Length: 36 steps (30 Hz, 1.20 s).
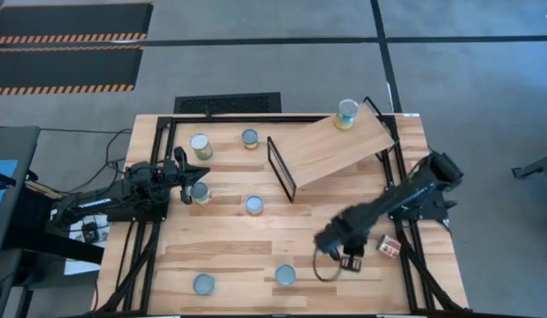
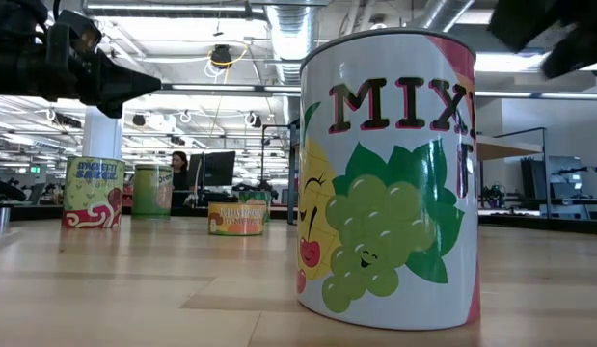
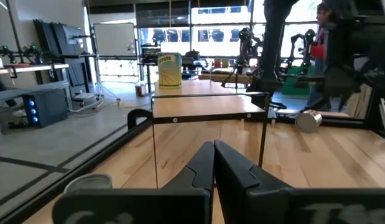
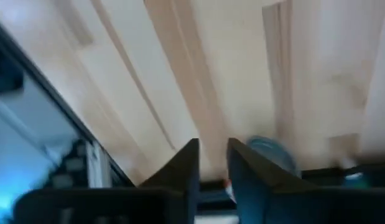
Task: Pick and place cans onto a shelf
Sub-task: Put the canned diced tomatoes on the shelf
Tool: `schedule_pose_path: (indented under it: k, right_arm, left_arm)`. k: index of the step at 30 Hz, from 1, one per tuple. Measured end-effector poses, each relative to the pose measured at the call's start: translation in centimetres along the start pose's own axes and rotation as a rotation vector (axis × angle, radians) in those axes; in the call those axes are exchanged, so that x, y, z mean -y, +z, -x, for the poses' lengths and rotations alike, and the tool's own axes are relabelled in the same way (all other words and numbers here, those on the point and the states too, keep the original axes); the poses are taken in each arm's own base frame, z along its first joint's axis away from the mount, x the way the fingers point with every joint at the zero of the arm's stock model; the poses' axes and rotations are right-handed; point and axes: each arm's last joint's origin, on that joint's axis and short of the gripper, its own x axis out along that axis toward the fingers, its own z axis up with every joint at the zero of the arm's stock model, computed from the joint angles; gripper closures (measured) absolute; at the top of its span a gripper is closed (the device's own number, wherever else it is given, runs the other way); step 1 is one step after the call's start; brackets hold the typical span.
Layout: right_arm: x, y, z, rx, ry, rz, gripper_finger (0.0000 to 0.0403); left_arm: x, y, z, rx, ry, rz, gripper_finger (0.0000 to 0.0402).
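Seen from above, a planked wooden table point(image 1: 246, 256) filled the middle of the view, with a dark robot arm at each side.

The shelf point(image 1: 330, 150), a light wood board with a thin black frame point(image 1: 281, 168) at its nearer end, lay slanted at about one o'clock from the table's centre. One can point(image 1: 346, 113) with a green-and-yellow label stood on the far end of the board.

Six more cans stood upright on the tabletop: two at eleven o'clock point(image 1: 201, 146) point(image 1: 249, 138), one at the centre point(image 1: 254, 206), two at six to seven o'clock near the front edge point(image 1: 284, 276) point(image 1: 203, 283), and one at nine o'clock point(image 1: 200, 193).

The left gripper point(image 1: 186, 168) sat at nine o'clock, just beside that last can, its fingers pressed fully together and holding nothing.

The right gripper point(image 1: 330, 243) hung over the table at about four o'clock. Its wrist camera showed the fingers point(image 4: 183, 168) parted by a narrow gap with nothing between them, above bare planks, with a silvery can top point(image 4: 273, 155) just beside.

A small red-and-white object point(image 1: 389, 246) lay at four o'clock near the table's right edge.

From table height, a white can point(image 2: 390, 178) printed with cartoon grapes loomed close.
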Motion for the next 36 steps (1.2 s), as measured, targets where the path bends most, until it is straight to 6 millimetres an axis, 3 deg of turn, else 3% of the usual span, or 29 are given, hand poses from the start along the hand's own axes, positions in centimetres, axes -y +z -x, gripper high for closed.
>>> schedule_pose_path:
  k: [5, 9, 16, 22, 36]
  right_arm:
    - [2.3, 2.4, -1.1, -0.176, 0.022, 0.235, 0.0215]
    - [3.5, 3.9, -3.0, -0.325, 0.007, 0.342, 0.0191]
    - [3.4, 4.4, -6.7, -0.527, 0.023, 0.470, 0.0201]
    - [2.6, 3.4, -7.9, -0.571, 0.053, 0.543, 0.0213]
    - [3.3, 1.8, -10.6, -0.641, 0.043, 0.572, 0.0228]
  left_arm:
    - [0.0, -0.2, 0.0, -0.017, 0.000, -0.011, 0.0401]
    - [0.0, -0.4, 0.0, -0.037, 0.000, -0.019, 0.0401]
    - [0.0, -0.4, 0.0, -0.037, 0.001, -0.022, 0.0401]
    - [0.0, -0.4, 0.0, -0.037, 0.001, -0.029, 0.0401]
    - [0.0, -0.4, 0.0, -0.038, 0.002, -0.029, 0.0401]
